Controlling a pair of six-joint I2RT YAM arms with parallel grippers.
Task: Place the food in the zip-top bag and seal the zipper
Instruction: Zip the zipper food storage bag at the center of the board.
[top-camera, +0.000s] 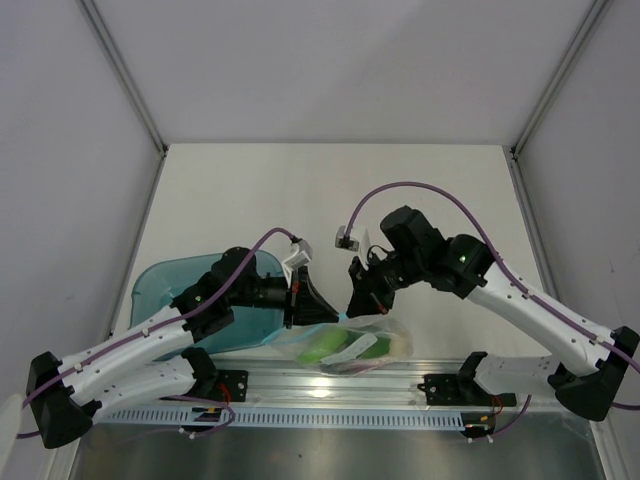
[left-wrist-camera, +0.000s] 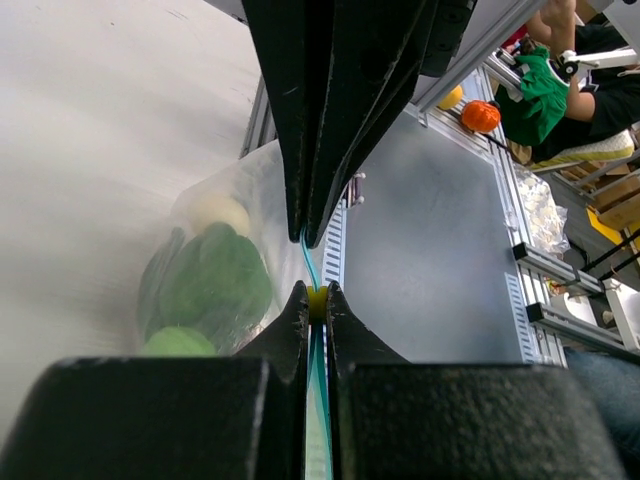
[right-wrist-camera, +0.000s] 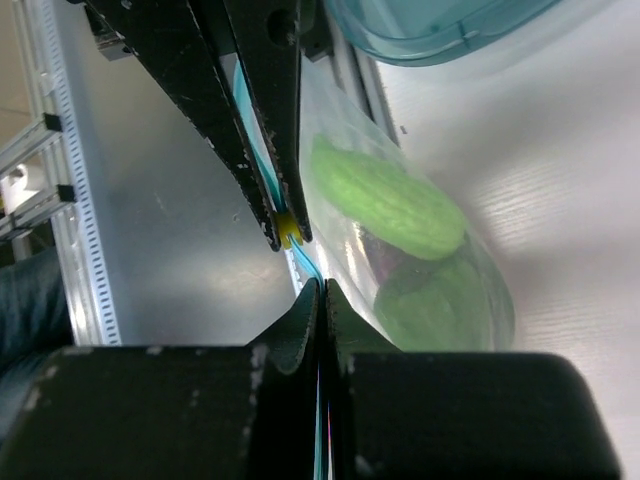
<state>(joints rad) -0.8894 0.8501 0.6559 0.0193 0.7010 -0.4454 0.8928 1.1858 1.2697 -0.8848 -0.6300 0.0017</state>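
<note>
The zip-top bag (top-camera: 352, 345) hangs above the near edge of the counter (top-camera: 330, 190) with the food (top-camera: 333, 348) inside, green showing through. Just beyond it, the left pincer (left-wrist-camera: 315, 300) and right pincer (right-wrist-camera: 322, 292) meet tip to tip, both pinching the zipper (left-wrist-camera: 309, 262). It looks like the sealing step. Next, I'd guess, one holds while the other slides along the strip. The teal tray (top-camera: 160, 285) sits behind, on the left.

Top camera looks down from behind, far off. Wrist cameras face each other closely, sharing the zipper (left-wrist-camera: 309, 265).
</note>
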